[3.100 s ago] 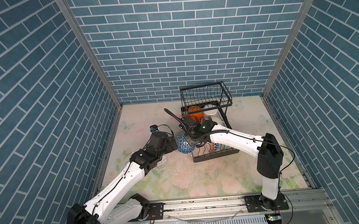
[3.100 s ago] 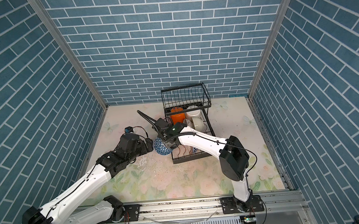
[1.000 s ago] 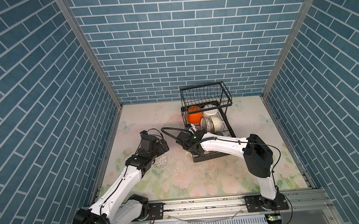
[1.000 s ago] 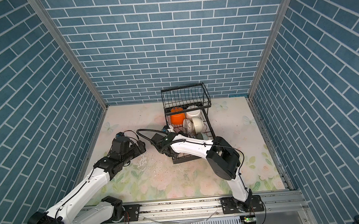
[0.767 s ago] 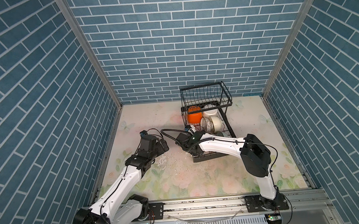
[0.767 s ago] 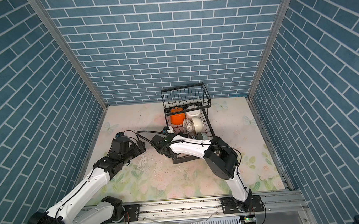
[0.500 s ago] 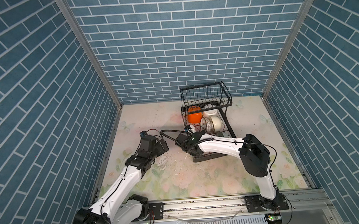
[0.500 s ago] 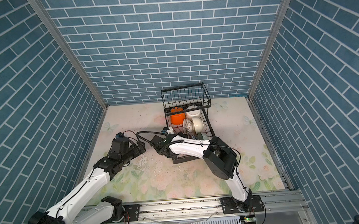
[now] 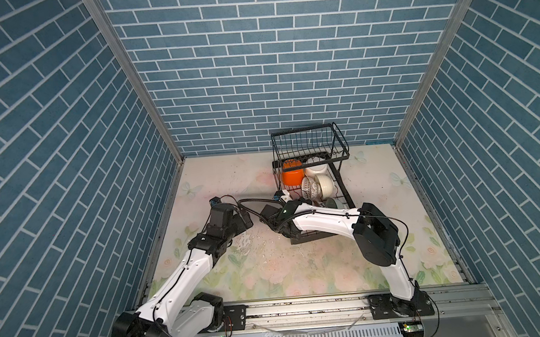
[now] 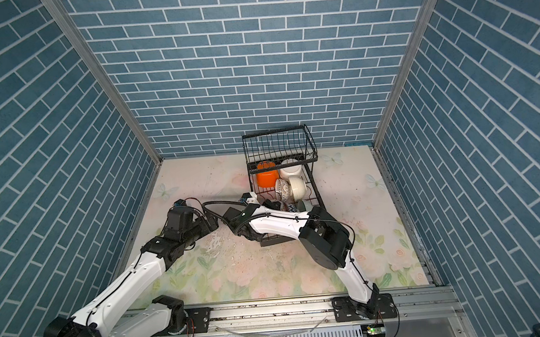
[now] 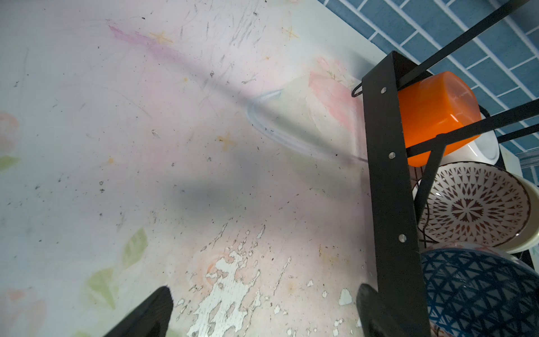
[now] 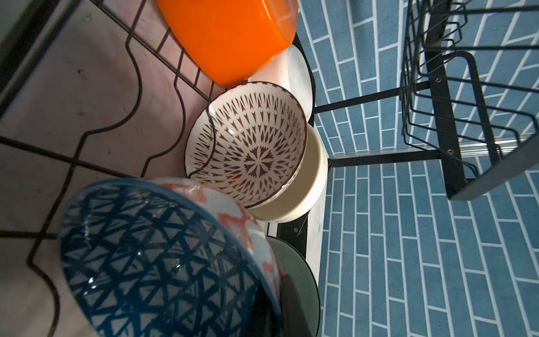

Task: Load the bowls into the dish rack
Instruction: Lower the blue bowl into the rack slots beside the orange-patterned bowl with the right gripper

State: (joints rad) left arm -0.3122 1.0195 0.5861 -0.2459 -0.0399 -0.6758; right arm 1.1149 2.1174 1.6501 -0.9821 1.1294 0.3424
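Since three seconds ago, we see that the blue patterned bowl has left the gap between the two grippers and now stands on edge in the dish rack, while the left arm has pulled back over the floral mat. The rack's long axis runs from the near middle of the mat toward the back wall, its raised basket at the far end. On the lower tier the bowls stand in a row along that axis: the orange bowl farthest, then the brown patterned bowl against a cream bowl, then the blue one nearest, the last three with openings facing left. The right gripper is clenched on the blue bowl's rim; the left gripper hangs released beside the rack's frame
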